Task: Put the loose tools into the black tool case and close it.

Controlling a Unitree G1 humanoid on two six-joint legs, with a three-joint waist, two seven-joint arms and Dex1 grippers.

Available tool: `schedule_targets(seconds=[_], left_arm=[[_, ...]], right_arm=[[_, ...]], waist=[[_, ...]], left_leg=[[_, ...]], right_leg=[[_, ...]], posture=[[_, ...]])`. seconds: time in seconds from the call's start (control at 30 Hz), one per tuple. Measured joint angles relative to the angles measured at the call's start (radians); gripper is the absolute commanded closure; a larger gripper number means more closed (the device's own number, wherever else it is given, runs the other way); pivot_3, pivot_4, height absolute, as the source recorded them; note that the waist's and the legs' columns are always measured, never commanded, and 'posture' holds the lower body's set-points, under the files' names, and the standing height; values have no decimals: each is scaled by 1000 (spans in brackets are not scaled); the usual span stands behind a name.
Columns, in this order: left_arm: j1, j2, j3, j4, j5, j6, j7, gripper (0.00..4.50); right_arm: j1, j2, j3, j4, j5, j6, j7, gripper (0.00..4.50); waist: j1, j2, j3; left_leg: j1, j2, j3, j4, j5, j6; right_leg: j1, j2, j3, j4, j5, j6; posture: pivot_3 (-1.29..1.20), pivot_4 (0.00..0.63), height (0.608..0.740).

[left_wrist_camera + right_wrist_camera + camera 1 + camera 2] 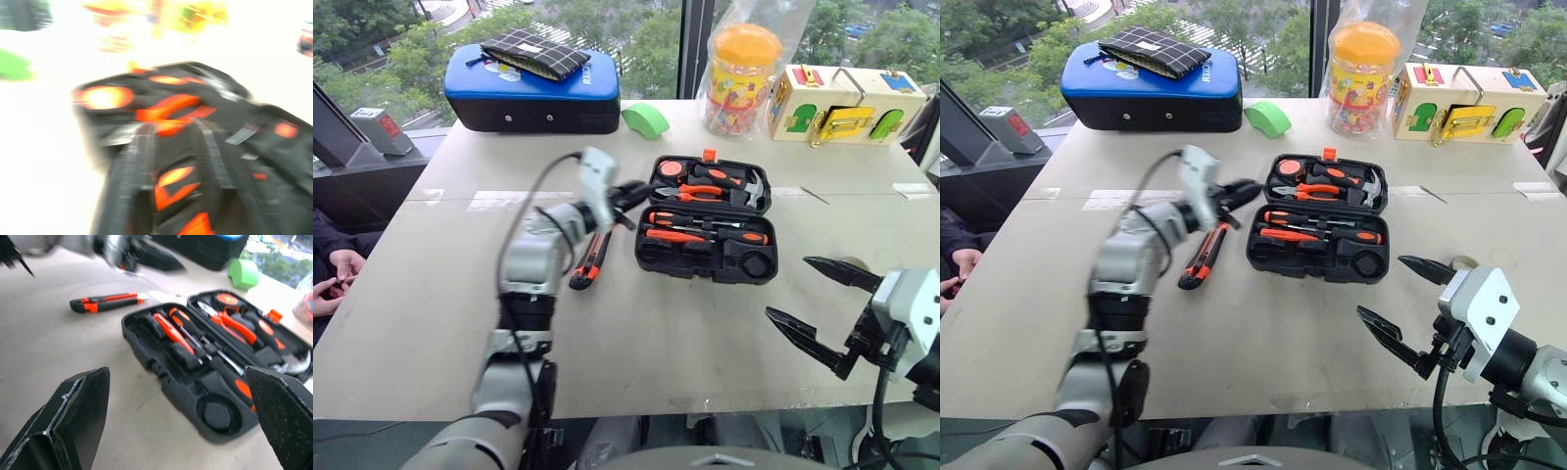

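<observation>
Plastic, black and moulded, made up the tool case [707,233], which lay open on your pale matte surface [636,333] with screwdrivers [690,228] seated in its front recesses and pliers and a hammer in the lid half. Your left hand [625,199] hovered just beside the case's left edge; you could not tell how far its fingers were parted. The orange-black utility knife [588,262] lay loose on the surface directly below that hand. Your right hand [822,308] hung spread wide, near the case's front right corner. Behind stood a blue rounded case [530,90], a green piece [646,120] and a yellow wooden box [847,105].
</observation>
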Motion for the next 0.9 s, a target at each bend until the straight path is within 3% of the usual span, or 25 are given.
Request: schedule_targets(seconds=[0.07, 0.13, 0.4, 0.5, 0.63, 0.77, 0.9], left_arm=[[99, 47, 12, -98, 2, 69, 37, 741], [191, 60, 4, -175, 9, 133, 79, 20], [348, 66, -152, -317, 113, 272, 271, 20], [362, 67, -168, -320, 118, 252, 278, 768], [374, 64, -151, -304, 96, 197, 257, 2663], [320, 68, -105, -271, 2, 90, 147, 2825], [132, 217, -181, -261, -76, 13, -137, 2825]], right_arm=[[-17, -3, 16, 8, 4, 1, 2, 0], [-32, -7, 30, 11, 8, 1, 7, 0], [-59, -33, 52, 53, 15, 1, 48, 0], [-65, -34, 55, 60, 15, 1, 56, 0], [-66, -34, 56, 74, 12, 1, 62, 0], [-62, -30, 56, 74, 3, -2, 63, 0], [-15, -6, 51, 71, -9, -11, 67, 0]], waist=[[4, 0, 0], [13, 0, 1], [28, -1, 1], [27, 2, -1], [27, 4, -2], [34, 2, 1], [36, 2, 2]], left_leg=[[0, 0, 0, 0, 0, 0], [-1, -1, -1, 0, 0, 0], [-1, -1, 0, 0, 0, 0], [0, 0, 0, -1, 0, 0], [-1, 0, 0, -1, 0, 0], [-5, 0, -3, -1, 0, 0], [-6, -1, -2, -1, 0, -1]], right_leg=[[1, -1, 0, -2, 0, 0], [1, -1, -1, -3, 0, 0], [2, -1, 0, -5, 0, -1], [2, -1, 1, -5, 0, -1], [2, -1, 0, -6, 0, -1], [1, -2, -1, -9, 0, -1], [1, -2, -4, -10, 0, -1]], posture=[[0, 150, 740], [0, 150, 740], [0, 150, 740], [0, 150, 740], [0, 150, 740], [0, 150, 740], [0, 150, 740]])
